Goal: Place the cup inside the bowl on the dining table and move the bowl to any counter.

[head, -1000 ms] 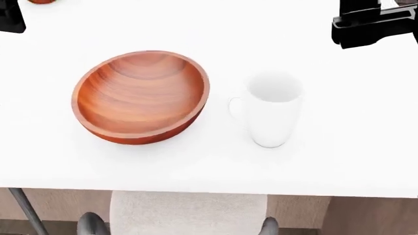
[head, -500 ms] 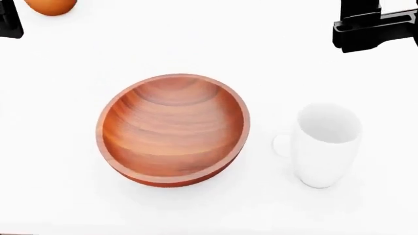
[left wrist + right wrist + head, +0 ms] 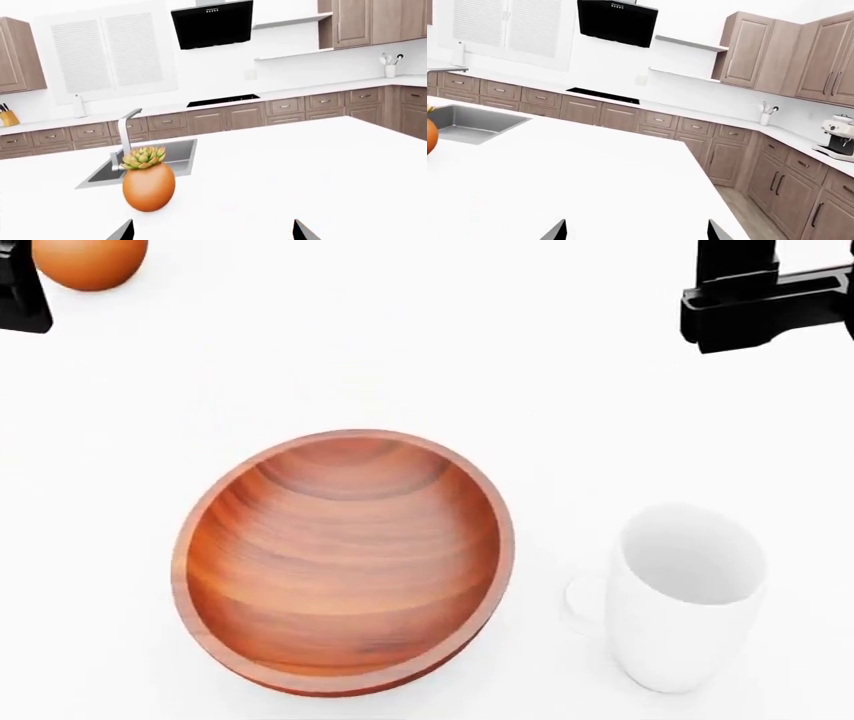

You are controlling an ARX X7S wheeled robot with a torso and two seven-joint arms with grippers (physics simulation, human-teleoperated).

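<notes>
On the white table, seen from the robot's head, an orange pot sits at the far left corner, just beside the dark left gripper, whose jaws cannot be read from this view; its wrist camera shows two finger tips set well apart, so the jaws appear wide and empty. Nearer the robot lies the wooden bowl, empty, its rim level so the opening faces straight up. Just beside it to the right, apart from its rim, stands the cup, upright, its long axis vertical, mouth up, its loop handle pointing left toward the bowl. At the far right edge hangs the right gripper, well apart from the cup and beyond it; its wrist camera likewise shows two spread tips holding nothing. The cup lies on the right arm's side, closer to the robot than the jaws, so that arm looks the likelier one to reach back and down for it. No cup is in the bowl yet.
</notes>
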